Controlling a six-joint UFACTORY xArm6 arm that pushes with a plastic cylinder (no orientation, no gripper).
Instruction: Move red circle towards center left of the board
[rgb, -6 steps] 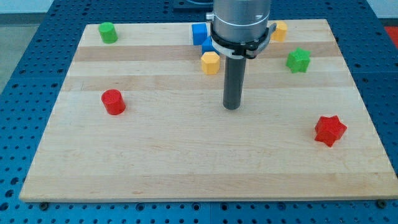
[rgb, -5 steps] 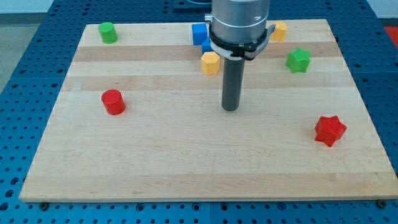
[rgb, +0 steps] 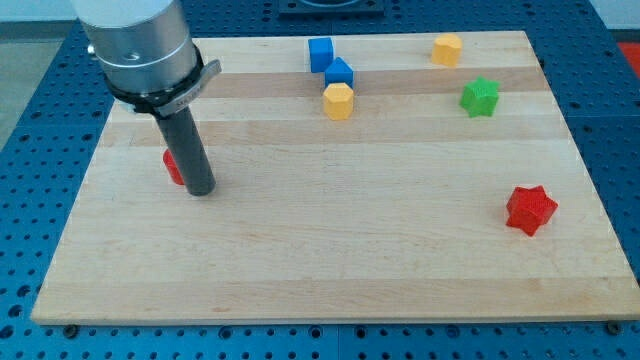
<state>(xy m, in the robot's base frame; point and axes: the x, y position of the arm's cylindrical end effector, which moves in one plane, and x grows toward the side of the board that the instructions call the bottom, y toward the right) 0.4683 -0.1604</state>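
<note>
The red circle (rgb: 173, 167) sits at the left of the wooden board (rgb: 330, 240), mostly hidden behind my rod. Only a sliver of it shows at the rod's left side. My tip (rgb: 201, 189) rests on the board right beside the red circle, at its right and slightly toward the view's bottom. I cannot tell whether it touches the block.
Two blue blocks (rgb: 320, 53) (rgb: 339, 72) and a yellow block (rgb: 339, 101) lie at the top centre. Another yellow block (rgb: 447, 48) and a green star (rgb: 480, 97) are at the top right. A red star (rgb: 530, 209) lies at the right.
My rod has swept from the board's centre far to the left, ending beside the red circle. It now hides the green block at the top left. The blocks have not visibly moved.
</note>
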